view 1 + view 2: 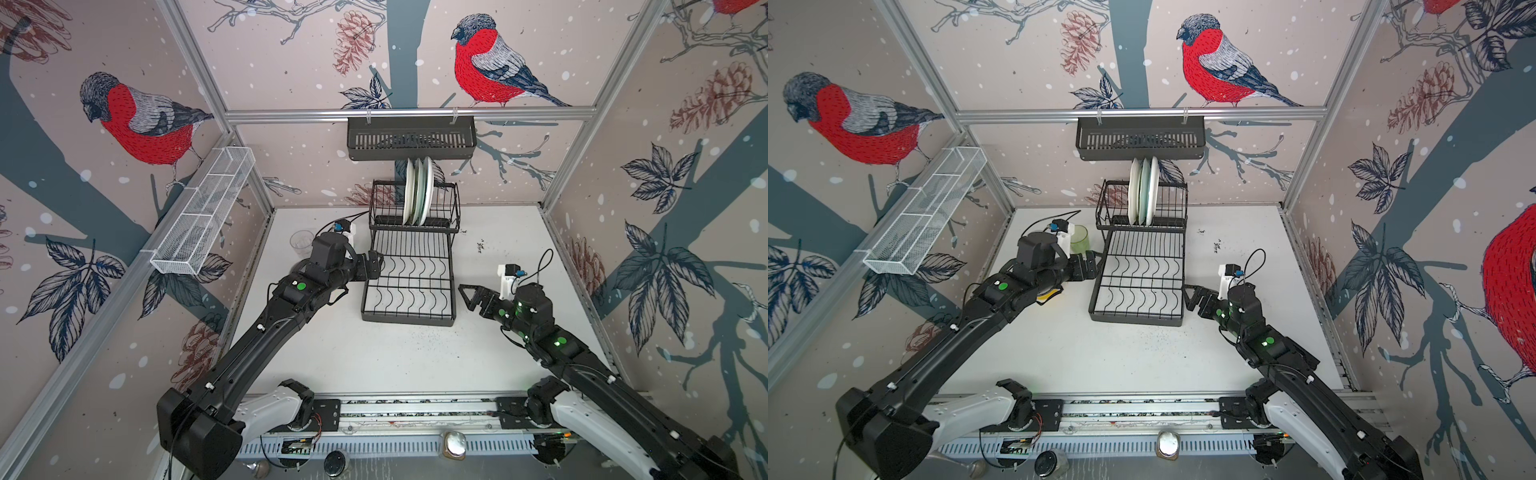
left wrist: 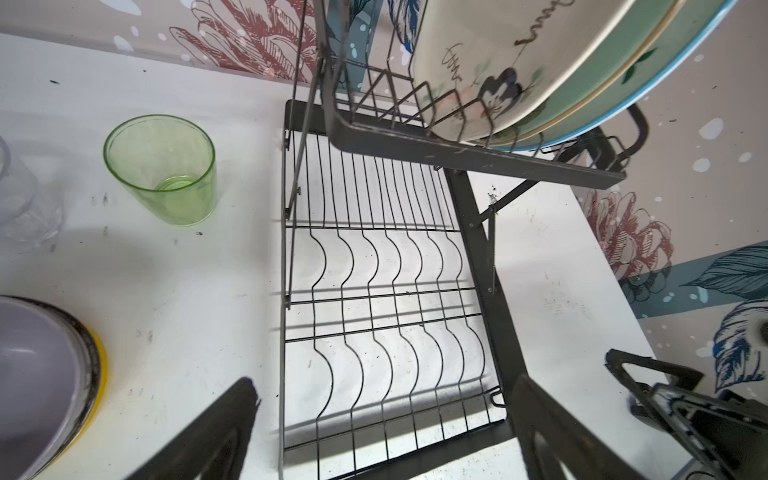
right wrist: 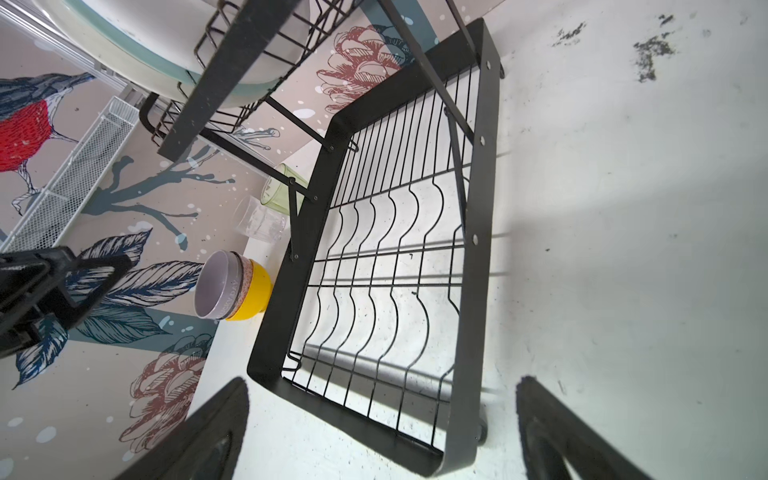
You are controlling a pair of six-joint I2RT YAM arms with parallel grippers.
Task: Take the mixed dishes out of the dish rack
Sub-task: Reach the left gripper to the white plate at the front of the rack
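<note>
The black two-tier dish rack (image 1: 407,320) (image 1: 1136,320) stands mid-table. Three plates (image 1: 419,191) (image 1: 1143,191) stand upright in its upper tier: cream floral (image 2: 498,50), mint (image 2: 615,70) and a blue-rimmed one behind. The lower tier holds nothing. Left of the rack stand a green glass (image 1: 1079,240) (image 2: 162,170), a clear glass (image 1: 301,243) and nested lilac, pink-patterned and yellow bowls (image 3: 232,286). My left gripper (image 1: 376,266) (image 2: 386,399) hangs open at the rack's left edge. My right gripper (image 1: 467,295) (image 3: 384,399) is open beside the rack's right front corner. Both hold nothing.
A long black slotted basket (image 1: 411,137) hangs on the back rail just above the plates. A long white mesh basket (image 1: 203,212) hangs on the left wall. Walls enclose the table on three sides; the arm bases' rail (image 1: 415,411) runs along the front.
</note>
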